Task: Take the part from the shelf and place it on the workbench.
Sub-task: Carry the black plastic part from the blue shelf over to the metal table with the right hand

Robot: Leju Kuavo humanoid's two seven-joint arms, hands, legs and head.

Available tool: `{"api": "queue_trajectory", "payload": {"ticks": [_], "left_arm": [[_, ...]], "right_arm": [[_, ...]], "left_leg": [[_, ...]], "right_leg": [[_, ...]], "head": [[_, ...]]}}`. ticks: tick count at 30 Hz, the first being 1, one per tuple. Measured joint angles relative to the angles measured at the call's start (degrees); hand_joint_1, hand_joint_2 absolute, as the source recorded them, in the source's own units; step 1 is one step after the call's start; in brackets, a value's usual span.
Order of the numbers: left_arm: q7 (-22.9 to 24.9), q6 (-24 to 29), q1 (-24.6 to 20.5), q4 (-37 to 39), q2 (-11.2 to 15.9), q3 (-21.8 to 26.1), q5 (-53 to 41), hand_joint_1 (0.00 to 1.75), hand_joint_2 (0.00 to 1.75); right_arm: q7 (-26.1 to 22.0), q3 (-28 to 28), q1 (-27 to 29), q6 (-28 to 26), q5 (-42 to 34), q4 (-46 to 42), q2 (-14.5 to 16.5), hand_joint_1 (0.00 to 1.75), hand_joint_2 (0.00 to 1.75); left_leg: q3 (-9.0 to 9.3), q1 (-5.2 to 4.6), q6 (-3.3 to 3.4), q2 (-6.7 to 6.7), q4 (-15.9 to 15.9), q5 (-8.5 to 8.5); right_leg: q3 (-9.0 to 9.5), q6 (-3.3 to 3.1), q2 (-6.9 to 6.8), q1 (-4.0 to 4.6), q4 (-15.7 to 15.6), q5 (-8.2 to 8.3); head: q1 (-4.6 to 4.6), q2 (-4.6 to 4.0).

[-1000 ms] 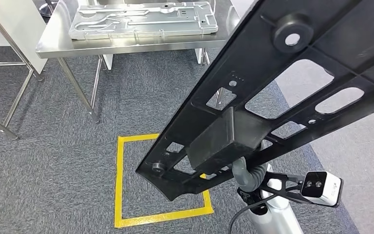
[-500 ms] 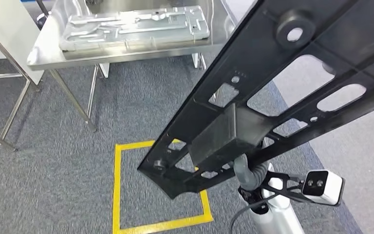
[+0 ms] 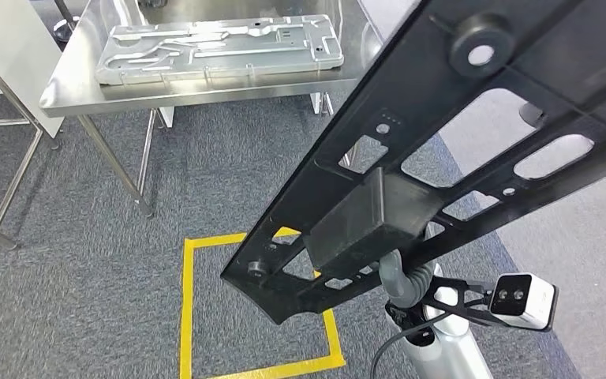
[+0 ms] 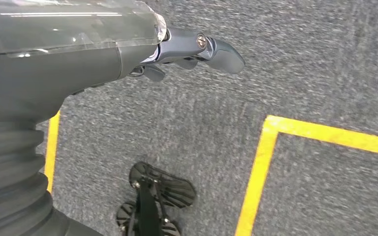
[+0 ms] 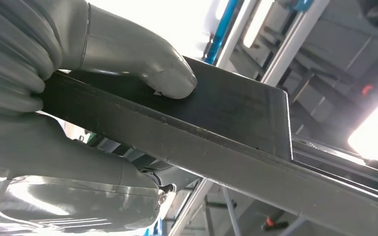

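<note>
Gripping the black part (image 3: pixel 458 150), right hand (image 5: pixel 78 64) unchanged; camera shifted; left hand (image 4: pixel 197 49) empty.

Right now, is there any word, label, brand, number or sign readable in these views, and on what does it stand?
No readable text.
Black part, gripped by the right hand: raised marks near one hole, too small to read.
Metal plate on the workbench: stamped shapes, no letters.
Yellow tape square on the carpet: a floor marking, no words.
Left hand: nothing printed.
</note>
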Motion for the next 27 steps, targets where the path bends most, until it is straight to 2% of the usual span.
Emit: {"api": "queue_trajectory", "payload": {"ticks": [2, 3, 4, 5, 6, 7, 8, 9, 11, 13, 14, 15, 17, 18, 19, 20, 22, 23, 24, 25, 26, 27], "left_arm": [[-0.09, -0.09, 0.00, 0.00, 0.00, 0.00, -0.01, 0.00, 1.75], [-0.11, -0.15, 0.04, 0.00, -0.01, 0.00, -0.02, 0.00, 1.75], [-0.13, -0.21, 0.08, 0.00, -0.01, 0.00, -0.02, 0.00, 1.75], [-0.14, -0.28, 0.09, 0.00, -0.02, 0.00, -0.02, 0.00, 1.75], [-0.14, -0.33, 0.09, 0.00, -0.02, 0.00, -0.02, 0.00, 1.75], [-0.15, -0.36, 0.06, 0.00, -0.01, 0.01, -0.02, 0.00, 1.75], [-0.17, -0.38, 0.02, 0.00, 0.00, 0.01, -0.02, 0.00, 1.75], [-0.20, -0.38, -0.02, 0.00, 0.01, 0.02, -0.02, 0.00, 1.75], [-0.25, -0.37, -0.05, 0.00, 0.00, 0.02, -0.02, 0.00, 1.75], [-0.28, -0.38, -0.08, 0.00, 0.01, 0.02, -0.02, 0.00, 1.75], [-0.30, -0.39, -0.15, 0.00, 0.03, 0.02, -0.01, 0.00, 1.75], [-0.33, -0.40, -0.20, 0.00, 0.05, 0.03, 0.00, 0.00, 1.75], [-0.36, -0.42, -0.18, 0.00, 0.07, 0.05, 0.04, 0.00, 1.75], [-0.36, -0.42, -0.08, 0.00, 0.08, 0.07, 0.06, 0.00, 1.75], [-0.36, -0.42, 0.03, 0.00, 0.08, 0.08, 0.08, 0.00, 1.75], [-0.36, -0.42, 0.12, 0.00, 0.08, 0.09, 0.09, 0.00, 1.75], [-0.36, -0.42, 0.19, 0.00, 0.17, 0.10, 0.11, 0.00, 1.75], [-0.36, -0.42, 0.20, 0.00, 0.23, 0.12, 0.11, 0.00, 1.75], [-0.36, -0.40, 0.20, -0.01, 0.28, 0.14, 0.11, 0.00, 1.75], [-0.37, -0.39, 0.23, -0.01, 0.33, 0.16, 0.11, 0.00, 1.75], [-0.37, -0.38, 0.26, -0.02, 0.36, 0.17, 0.11, 0.00, 1.75], [-0.38, -0.37, 0.27, -0.02, 0.37, 0.17, 0.12, 0.00, 1.75]], "right_arm": [[0.00, -0.07, -0.10, 0.11, 0.00, 0.10, -0.02, 1.75, 1.75], [0.00, -0.08, -0.09, 0.10, 0.01, 0.19, -0.02, 1.75, 1.75], [0.00, -0.09, -0.09, 0.08, 0.00, 0.30, -0.03, 1.75, 1.75], [0.00, -0.10, -0.10, 0.06, 0.00, 0.38, -0.03, 1.75, 1.75], [0.00, -0.11, -0.12, 0.03, -0.01, 0.43, -0.03, 1.75, 1.75], [0.00, -0.11, -0.15, -0.01, -0.01, 0.47, -0.04, 1.75, 1.75], [0.00, -0.11, -0.21, -0.03, -0.02, 0.50, -0.04, 1.75, 1.75], [0.00, -0.11, -0.24, -0.05, -0.03, 0.54, -0.05, 1.75, 1.75], [0.00, -0.11, -0.29, -0.06, -0.04, 0.59, -0.05, 1.75, 1.75], [-0.01, -0.11, -0.33, -0.06, -0.08, 0.59, -0.03, 1.75, 1.75], [-0.02, -0.10, -0.40, -0.06, -0.12, 0.59, -0.01, 1.75, 1.75], [-0.02, -0.10, -0.46, -0.05, -0.14, 0.58, 0.01, 1.75, 1.75], [-0.01, -0.09, -0.50, -0.04, -0.17, 0.60, 0.03, 1.75, 1.75], [-0.01, -0.08, -0.47, -0.05, -0.17, 0.61, 0.03, 1.75, 1.75], [0.00, -0.07, -0.44, -0.09, -0.17, 0.62, 0.03, 1.75, 1.75], [0.00, -0.06, -0.43, -0.16, -0.17, 0.62, 0.03, 1.75, 1.75], [0.00, 0.02, -0.48, -0.43, -0.18, 0.63, 0.04, 1.75, 1.75], [0.00, 0.08, -0.51, -0.62, -0.19, 0.67, 0.04, 1.75, 1.75], [0.01, 0.16, -0.53, -0.79, -0.20, 0.71, 0.04, 1.75, 1.75], [0.02, 0.27, -0.54, -0.98, -0.20, 0.76, 0.03, 1.75, 1.75], [0.03, 0.39, -0.54, -1.16, -0.19, 0.81, 0.03, 1.75, 1.75], [0.03, 0.48, -0.57, -1.42, -0.08, 0.82, 0.03, 1.75, 1.75]], "left_leg": [[0.21, 0.01, 0.12, 0.01, 0.05, -0.35], [0.41, 0.03, 0.06, 0.00, 0.07, -0.60], [0.76, 0.07, -0.07, -0.02, 0.08, -0.94], [1.30, 0.15, -0.24, -0.06, 0.08, -1.34], [1.95, 0.23, -0.46, -0.10, 0.08, -1.80], [2.58, 0.29, -0.73, -0.13, 0.08, -2.26], [2.99, 0.31, -1.07, -0.14, 0.04, -2.66], [3.20, 0.29, -1.47, -0.09, -0.08, -3.03], [3.57, 0.22, -2.27, 0.03, 0.11, -3.25], [3.74, 0.30, -2.74, 0.15, 1.42, -3.54], [2.90, 0.37, -2.87, 0.15, 3.37, -4.25], [1.25, 0.43, -3.00, 0.16, 6.44, -5.43], [-3.71, 0.44, -3.26, 0.13, 14.18, -8.51], [-5.82, 0.43, -3.29, 0.13, 16.72, -9.35], [-7.10, 0.42, -3.17, 0.13, 17.43, -9.10], [-7.28, 0.37, -2.88, 0.12, 15.85, -7.45], [-5.61, 0.00, -1.85, 0.11, 8.50, -1.87], [-4.74, -0.28, -1.40, 0.10, 5.20, -0.36], [-4.11, -0.57, -1.03, 0.06, 3.14, 0.33], [-3.87, -0.77, -0.71, -0.01, 2.16, 0.33], [-3.60, -0.84, -0.43, -0.07, 1.80, 0.06], [-2.99, -0.78, -0.07, -0.15, 1.35, 0.56]], "right_leg": [[-4.34, 0.45, -0.05, -0.34, 6.80, -2.71], [-6.02, 0.61, -0.11, -0.53, 8.84, -3.02], [-6.75, 0.76, -0.19, -0.72, 8.93, -2.20], [-6.25, 0.86, -0.29, -0.90, 6.68, -0.11], [-4.88, 0.96, -0.42, -1.06, 2.78, 2.63], [-3.45, 0.94, -0.56, -1.05, -0.89, 4.36], [-2.37, 0.64, -0.70, -0.91, -3.69, 5.12], [-1.80, 0.19, -0.78, -0.72, -5.21, 5.34], [-1.47, -0.98, -0.70, -0.46, -5.65, 4.79], [-0.50, -1.84, -0.55, -0.60, -6.02, 4.76], [0.06, -2.19, -0.54, -0.61, -6.16, 4.52], [0.55, -2.46, -0.55, -0.61, -6.29, 4.26], [1.15, -2.83, -0.47, -0.38, -6.32, 3.64], [1.48, -2.90, -0.38, -0.24, -6.32, 3.32], [1.91, -2.95, -0.29, -0.08, -6.31, 2.96], [2.48, -2.97, -0.22, 0.08, -6.32, 2.56], [3.77, -2.88, -0.19, 0.34, -6.34, 1.68], [4.20, -2.73, -0.16, 0.44, -6.34, 1.30], [4.43, -2.46, -0.13, 0.48, -6.42, 0.97], [4.59, -2.14, -0.09, 0.48, -6.25, 0.89], [4.67, -1.74, -0.05, 0.47, -6.06, 0.96], [4.87, -1.35, -0.09, 0.45, -5.79, 0.96]], "head": [[0.00, 0.00], [-0.01, 0.00], [0.00, 0.00], [0.00, 0.00], [0.00, 0.00], [0.01, 0.00], [0.01, 0.00], [0.01, 0.00], [0.01, 0.00], [-0.01, 0.00], [-0.01, 0.00], [-0.02, 0.00], [-0.04, 0.00], [-0.04, 0.00], [-0.04, 0.00], [-0.04, 0.00], [-0.03, 0.00], [-0.03, 0.00], [-0.03, 0.00], [-0.03, 0.00], [-0.03, 0.00], [-0.03, 0.00]]}}
